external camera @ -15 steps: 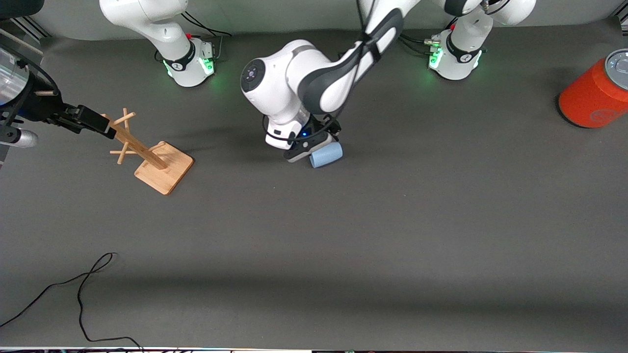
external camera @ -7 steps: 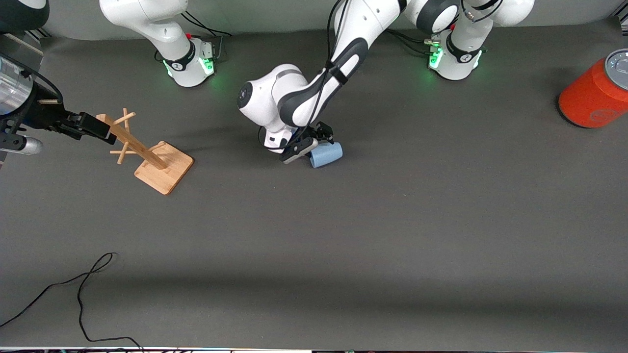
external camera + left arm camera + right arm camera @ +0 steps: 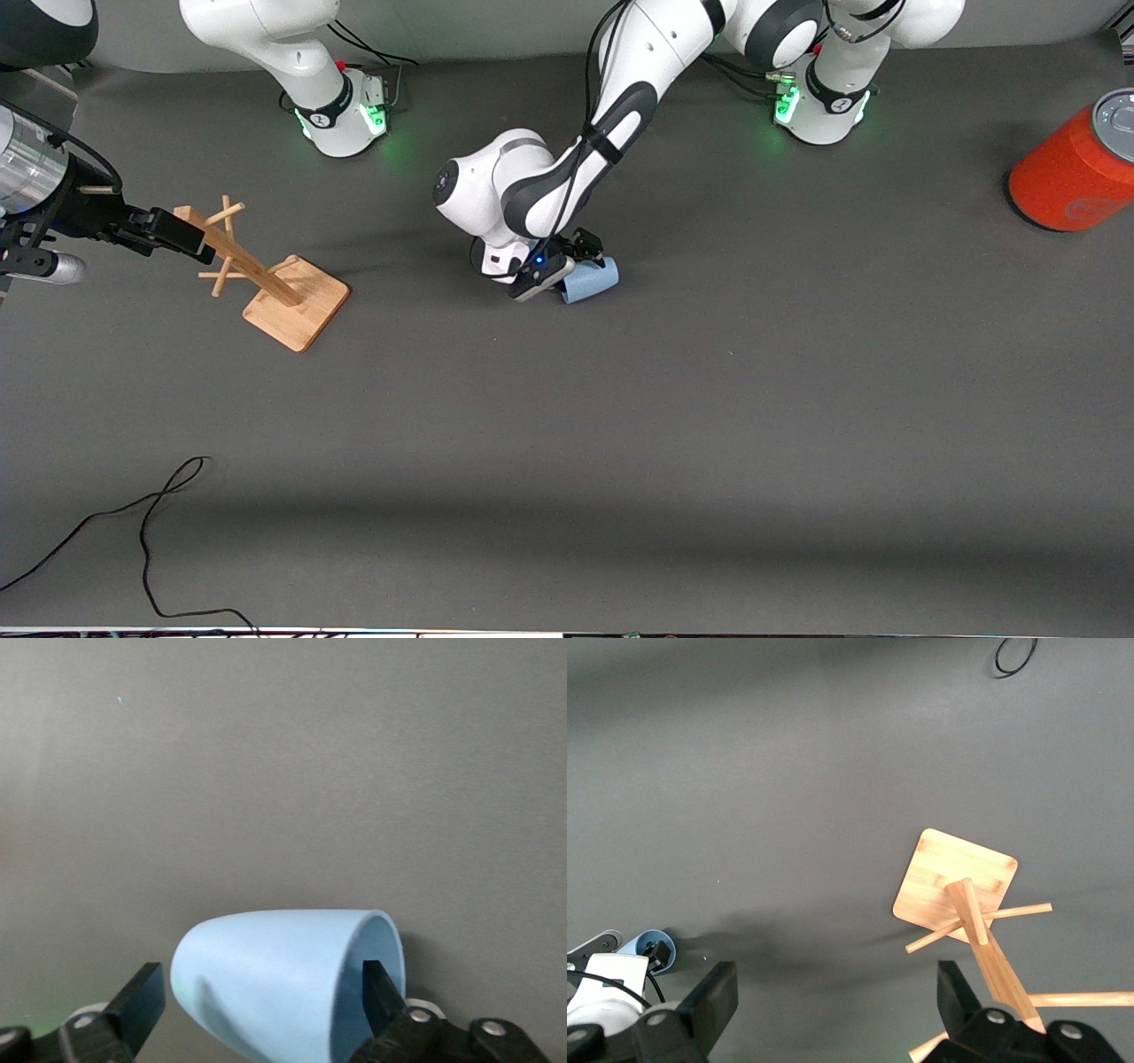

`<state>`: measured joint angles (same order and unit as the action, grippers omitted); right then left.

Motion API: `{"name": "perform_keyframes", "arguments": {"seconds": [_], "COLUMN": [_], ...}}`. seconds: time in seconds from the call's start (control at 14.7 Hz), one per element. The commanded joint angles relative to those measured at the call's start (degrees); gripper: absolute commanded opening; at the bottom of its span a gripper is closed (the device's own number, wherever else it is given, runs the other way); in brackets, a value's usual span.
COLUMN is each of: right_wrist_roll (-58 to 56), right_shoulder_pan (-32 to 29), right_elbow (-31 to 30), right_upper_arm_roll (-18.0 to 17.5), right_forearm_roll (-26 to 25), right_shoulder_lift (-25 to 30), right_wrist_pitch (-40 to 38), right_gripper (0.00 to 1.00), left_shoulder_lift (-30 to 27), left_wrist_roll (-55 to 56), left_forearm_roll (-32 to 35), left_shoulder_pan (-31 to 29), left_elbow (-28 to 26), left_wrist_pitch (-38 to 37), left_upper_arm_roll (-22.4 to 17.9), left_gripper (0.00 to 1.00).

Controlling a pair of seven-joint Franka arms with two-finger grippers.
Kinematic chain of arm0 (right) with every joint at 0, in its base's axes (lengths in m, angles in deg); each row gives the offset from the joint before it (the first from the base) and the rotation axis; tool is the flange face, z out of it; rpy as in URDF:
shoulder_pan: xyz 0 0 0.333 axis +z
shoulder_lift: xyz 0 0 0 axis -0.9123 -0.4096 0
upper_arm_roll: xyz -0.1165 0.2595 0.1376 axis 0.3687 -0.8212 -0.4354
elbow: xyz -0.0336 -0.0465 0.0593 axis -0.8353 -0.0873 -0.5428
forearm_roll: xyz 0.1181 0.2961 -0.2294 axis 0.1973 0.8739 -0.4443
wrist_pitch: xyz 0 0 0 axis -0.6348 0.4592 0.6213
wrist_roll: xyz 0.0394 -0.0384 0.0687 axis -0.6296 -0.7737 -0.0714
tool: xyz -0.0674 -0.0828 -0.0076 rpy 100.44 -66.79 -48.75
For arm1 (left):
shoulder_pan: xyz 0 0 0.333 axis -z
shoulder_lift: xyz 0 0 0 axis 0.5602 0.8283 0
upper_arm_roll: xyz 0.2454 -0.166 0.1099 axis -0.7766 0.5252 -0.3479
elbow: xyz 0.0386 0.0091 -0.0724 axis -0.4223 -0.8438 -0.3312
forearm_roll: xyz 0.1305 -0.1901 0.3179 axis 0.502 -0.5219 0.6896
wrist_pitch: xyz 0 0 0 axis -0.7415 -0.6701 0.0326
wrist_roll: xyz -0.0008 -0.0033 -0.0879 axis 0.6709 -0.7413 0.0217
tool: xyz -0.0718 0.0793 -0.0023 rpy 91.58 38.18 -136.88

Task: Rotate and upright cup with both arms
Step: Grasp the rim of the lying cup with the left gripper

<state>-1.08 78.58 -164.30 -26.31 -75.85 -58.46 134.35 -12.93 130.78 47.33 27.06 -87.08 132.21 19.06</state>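
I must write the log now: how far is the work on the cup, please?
Done: nothing. The small pale blue matte cup lies on its side on the grey table. In hand: the left gripper is down at it, one finger inside the mouth, one outside. The right gripper waits over the wooden peg stand. Left: rotating, uprighting.

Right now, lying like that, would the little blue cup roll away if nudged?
Probably: the cup lies on its round side on the table. Being tapered, it would likely curve. The left hand, open, straddles it and may block it.
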Motion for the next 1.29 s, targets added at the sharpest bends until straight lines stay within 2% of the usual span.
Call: {"name": "perform_keyframes", "arguments": {"seconds": [0.0, 0.07, 0.27, 0.34, 0.75, 1.02, 1.09, 1.22], "right_wrist_roll": [-1.3, -1.3, -1.2, -1.3, -1.3, -1.3, -1.2, -1.3], "right_shoulder_pan": [0.2, 0.2, 0.2, 0.3, 0.3, 0.3, 0.3, 0.3], "right_elbow": [-1.0, -1.0, -1.0, -1.0, -1.0, -1.0, -1.0, -1.1], "right_upper_arm_roll": [0.1, 0.1, 0.1, 0.1, 0.1, 0.1, 0.1, 0.1], "right_forearm_roll": [-0.5, -0.5, -0.5, -0.5, -0.5, -0.5, -0.5, -0.5], "right_shoulder_lift": [1.2, 1.2, 1.1, 1.1, 0.9, 0.9, 1.0, 1.0], "right_wrist_pitch": [0.9, 0.8, 0.9, 0.9, 1.1, 1.1, 1.1, 1.1], "right_gripper": [1.00, 1.00, 1.00, 1.00, 1.00, 1.00, 1.00, 1.00], "left_shoulder_lift": [0.0, -0.2, -0.3, -0.5, -5.1, -14.8, -18.9, -29.7], "left_wrist_roll": [0.5, 0.5, 0.5, 0.3, -1.0, -6.1, -6.4, -10.4], "left_forearm_roll": [1.0, 0.9, 0.4, 0.4, 0.2, -5.2, -6.4, -8.6], "left_shoulder_pan": [0.9, 0.9, 1.0, 1.0, 0.0, -4.5, -6.9, -10.1], "left_elbow": [0.7, 0.7, 0.9, 1.0, 1.4, 0.3, -2.3, -13.1], "left_wrist_pitch": [-4.1, -4.8, -5.3, -6.1, -9.9, -10.5, -9.5, -2.7], "left_upper_arm_roll": [-0.7, -0.7, -0.6, -0.6, -0.4, -0.9, -0.7, -0.6], "left_gripper": [0.87, 0.73, 0.21, 0.00, 0.00, 0.00, 0.00, 0.00]}}
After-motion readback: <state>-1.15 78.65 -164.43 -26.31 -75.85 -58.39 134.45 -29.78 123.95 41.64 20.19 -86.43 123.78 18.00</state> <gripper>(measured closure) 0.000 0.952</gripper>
